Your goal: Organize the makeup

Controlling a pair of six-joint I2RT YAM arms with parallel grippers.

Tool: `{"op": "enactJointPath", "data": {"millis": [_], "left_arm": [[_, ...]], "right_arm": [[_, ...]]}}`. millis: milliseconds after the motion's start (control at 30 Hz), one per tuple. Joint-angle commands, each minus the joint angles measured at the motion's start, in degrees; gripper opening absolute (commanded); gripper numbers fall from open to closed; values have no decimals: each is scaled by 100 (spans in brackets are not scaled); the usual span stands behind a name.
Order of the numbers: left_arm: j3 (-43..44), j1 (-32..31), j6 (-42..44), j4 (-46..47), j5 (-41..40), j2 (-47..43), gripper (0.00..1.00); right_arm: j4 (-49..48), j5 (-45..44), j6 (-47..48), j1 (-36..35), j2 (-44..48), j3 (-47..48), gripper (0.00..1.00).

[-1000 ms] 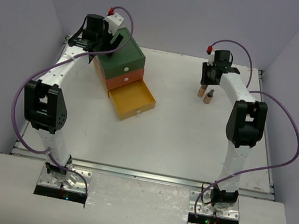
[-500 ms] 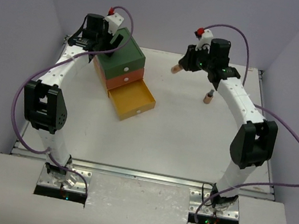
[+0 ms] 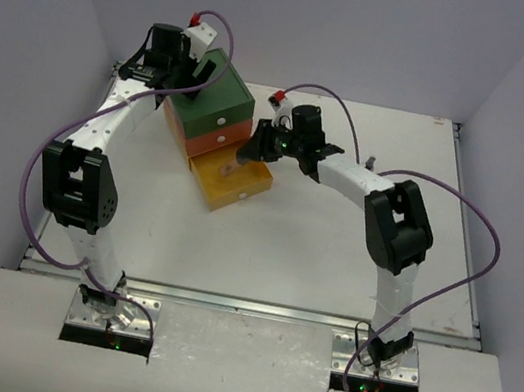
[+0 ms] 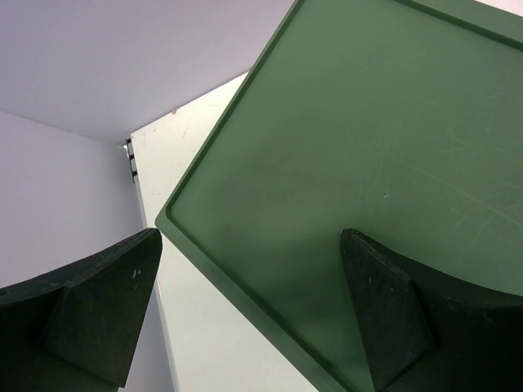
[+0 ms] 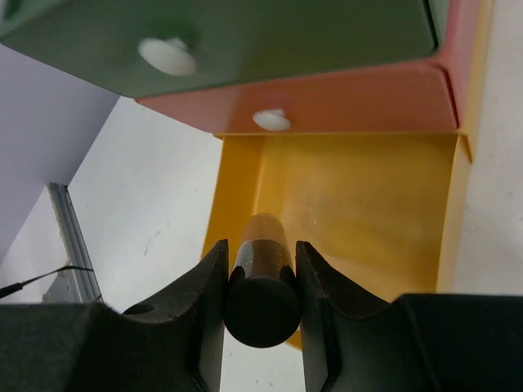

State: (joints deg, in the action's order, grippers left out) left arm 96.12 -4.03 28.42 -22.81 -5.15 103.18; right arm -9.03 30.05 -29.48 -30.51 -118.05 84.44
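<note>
Over yellow drawer (image 5: 359, 204): tube (image 5: 261, 245), tan end pointing in.

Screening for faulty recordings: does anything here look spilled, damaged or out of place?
Nothing stands out. The yellow drawer of the drawer chest stands open, but the right gripper holds a brown tube over it, so that looks deliberate. No spill or damage shows.

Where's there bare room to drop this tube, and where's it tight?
The drawer floor looks bare under the tube in the right gripper. The table in front of the drawer is bare too. Tight: the chest top, under the left gripper, and around the second tube farther back.
</note>
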Motion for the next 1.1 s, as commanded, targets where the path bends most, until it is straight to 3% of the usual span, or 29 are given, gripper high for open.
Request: {"op": "enactJointPath", "data": {"millis": [0, 133, 300, 467, 533, 700, 833, 1067], "left_arm": [[-159, 43, 32, -737, -37, 94, 91], [-197, 43, 67, -715, -72, 125, 91], [-111, 43, 58, -703, -61, 211, 91], [-87, 43, 50, -701, -55, 213, 91], [-102, 43, 58, -716, -62, 221, 91], [-119, 43, 74, -714, -84, 221, 91], [-119, 43, 75, -708, -83, 235, 92], [-111, 43, 107, -699, -96, 242, 92]], "right_arm": [[-715, 291, -488, -137, 13, -34, 0], [-680, 292, -549, -148, -191, -132, 0], [-650, 1067, -945, -183, -748, 207, 0], [-451, 801, -797, -210, -856, 202, 2], [-192, 726, -595, -210, -908, 283, 20], [622, 272, 68, -210, -873, 676, 47], [1003, -112, 672, -210, -766, 930, 55], [1847, -641, 1534, -210, -415, 1646, 79]]}}
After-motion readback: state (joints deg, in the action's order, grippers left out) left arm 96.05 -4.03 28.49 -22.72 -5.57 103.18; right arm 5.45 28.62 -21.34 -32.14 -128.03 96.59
